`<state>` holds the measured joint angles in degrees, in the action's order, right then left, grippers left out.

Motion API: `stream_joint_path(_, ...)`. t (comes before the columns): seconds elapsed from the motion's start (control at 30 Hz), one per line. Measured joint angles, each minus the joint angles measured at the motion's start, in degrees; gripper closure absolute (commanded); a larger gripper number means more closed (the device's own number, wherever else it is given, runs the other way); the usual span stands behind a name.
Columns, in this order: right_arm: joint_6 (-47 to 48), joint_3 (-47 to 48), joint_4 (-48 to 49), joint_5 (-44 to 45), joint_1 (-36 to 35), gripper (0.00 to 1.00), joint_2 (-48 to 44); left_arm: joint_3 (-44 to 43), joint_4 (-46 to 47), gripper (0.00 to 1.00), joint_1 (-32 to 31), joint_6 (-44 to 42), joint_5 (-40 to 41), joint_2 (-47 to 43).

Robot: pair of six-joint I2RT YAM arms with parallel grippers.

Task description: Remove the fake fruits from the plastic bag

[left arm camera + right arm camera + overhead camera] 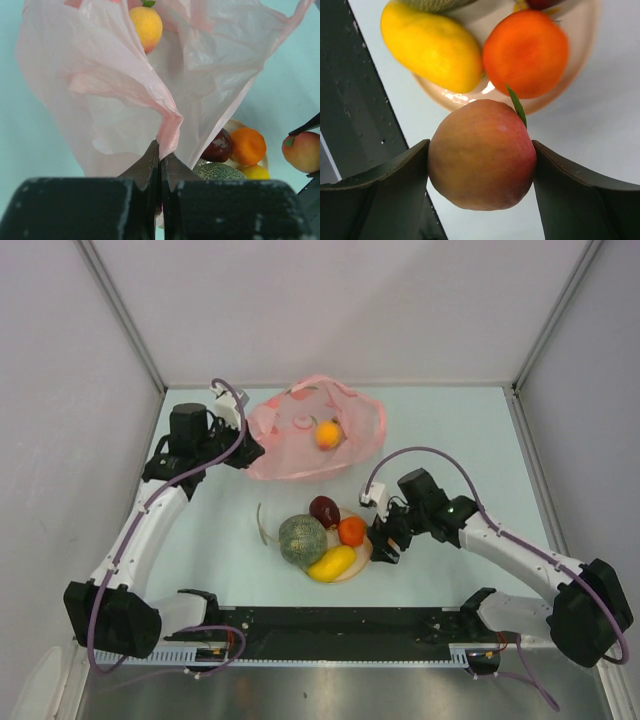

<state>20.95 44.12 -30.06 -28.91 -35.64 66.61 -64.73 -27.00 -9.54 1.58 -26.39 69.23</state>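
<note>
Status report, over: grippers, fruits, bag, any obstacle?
Left gripper shut on bag. Right gripper shut on peach, near plate. Second peach in bag. No obstacle seen.

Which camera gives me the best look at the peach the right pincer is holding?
Right wrist: the peach sits large in mid-frame, clamped between the fingers of the right pincer. Left wrist catches it only at the frame's right edge; top external hides it under the pincer.

Left arm [150, 520] stretches forward, jaws pinched shut; right arm [510, 545] bends inward, jaws clamped.
</note>
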Motion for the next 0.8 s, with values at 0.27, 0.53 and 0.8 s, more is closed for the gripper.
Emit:
stream_joint_path(0.27, -7.54, -3.80, 5.16, 3.85, -7.28, 0.62, 0.74, 2.97, 0.28, 0.95, 0.00, 0.52, 0.02, -2.51)
stream_joint_path(0.53, -15.41, -4.26, 9.44, 9.01, -7.10, 0.57, 1.86, 4.46, 0.79, 0.95, 0.31, 0.57, 0.04, -4.79)
stream_joint_path(0.8, -21.14, -5.53, 10.01, 11.54, -4.94, 0.57, 4.17, 5.42, 1.36, 0.95, 1.95, 0.94, 0.07, -6.82)
